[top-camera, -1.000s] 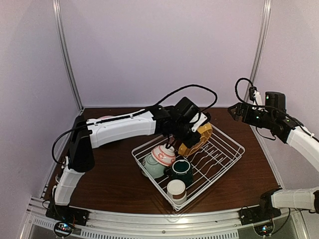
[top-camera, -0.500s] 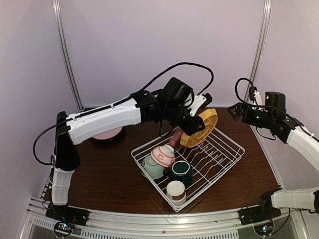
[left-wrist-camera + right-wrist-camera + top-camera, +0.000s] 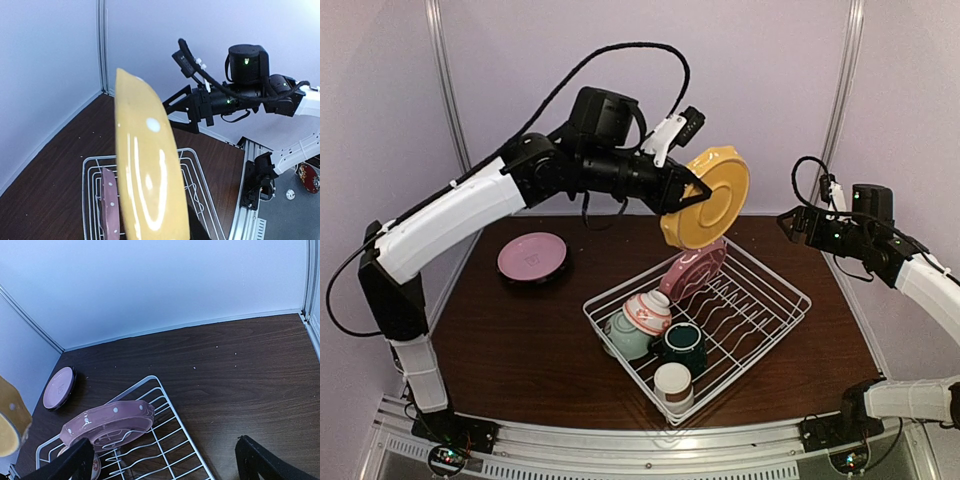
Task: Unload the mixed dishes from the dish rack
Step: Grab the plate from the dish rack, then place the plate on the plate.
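I'm clamping my left pincer (image 3: 686, 192) on the rim of the yellow plate (image 3: 710, 196), holding it on edge high over the dish rack (image 3: 790, 292) so it's clearing the prongs (image 3: 735, 320). Below it a speckled pink plate (image 3: 692, 270) is leaning in the rack, with bowls (image 3: 646, 311) and cups (image 3: 673, 381) crowding its near corner. A plain pink plate (image 3: 531, 257) is lying on the table (image 3: 540, 345), left. My right pincer (image 3: 786, 224) is hanging wide apart, well clear.

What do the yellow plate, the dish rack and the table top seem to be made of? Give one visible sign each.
The yellow plate looks like glossy glazed ceramic: bright reflected streaks cross its face. The dish rack seems thin metal wire with a white coating, though the core is a guess. The table top is dark wood or wood-look laminate: grain lines show.
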